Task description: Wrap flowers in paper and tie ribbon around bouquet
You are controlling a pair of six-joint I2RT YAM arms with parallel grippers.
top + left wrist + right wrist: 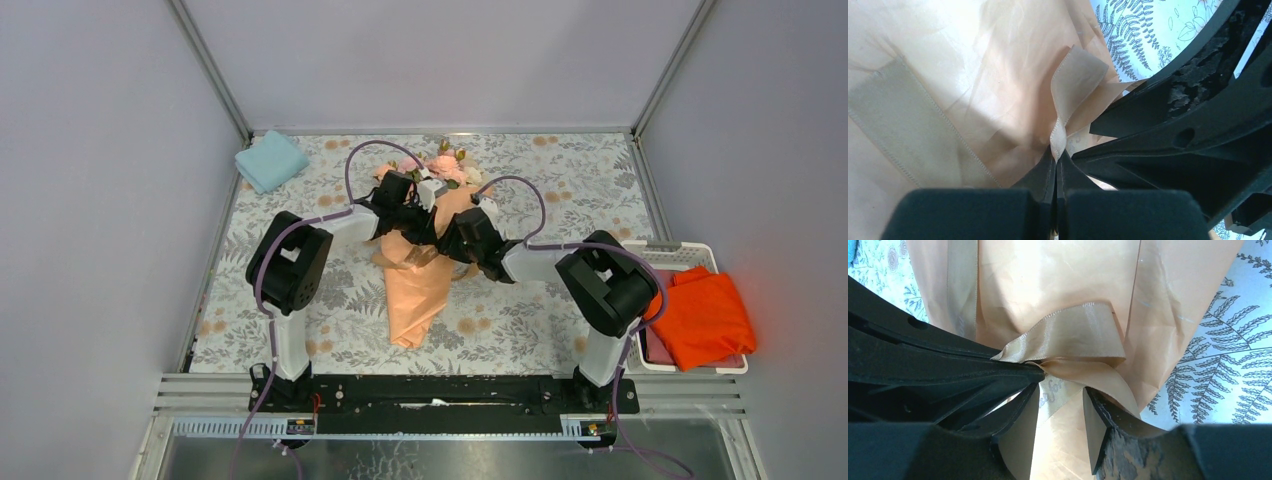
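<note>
The bouquet lies mid-table, its peach paper [415, 300] rolled into a cone with the narrow end toward me. The flowers [447, 166] poke out at the far end. A tan ribbon [421, 256] crosses the cone's waist. My left gripper [1056, 159] is shut on a twisted fold of the ribbon [1075, 80], right over the paper [998, 60]. My right gripper [1062, 395] meets it tip to tip from the other side. Its jaws stand apart, and a printed strand of the ribbon [1050, 392] runs through the gap. A ribbon loop [1073, 332] arches just beyond.
A folded light-blue cloth [270, 160] lies at the far left corner. At the right edge a white basket [692, 250] holds a bright orange cloth [705, 318]. Grey walls close in the floral table cover [560, 190] on three sides.
</note>
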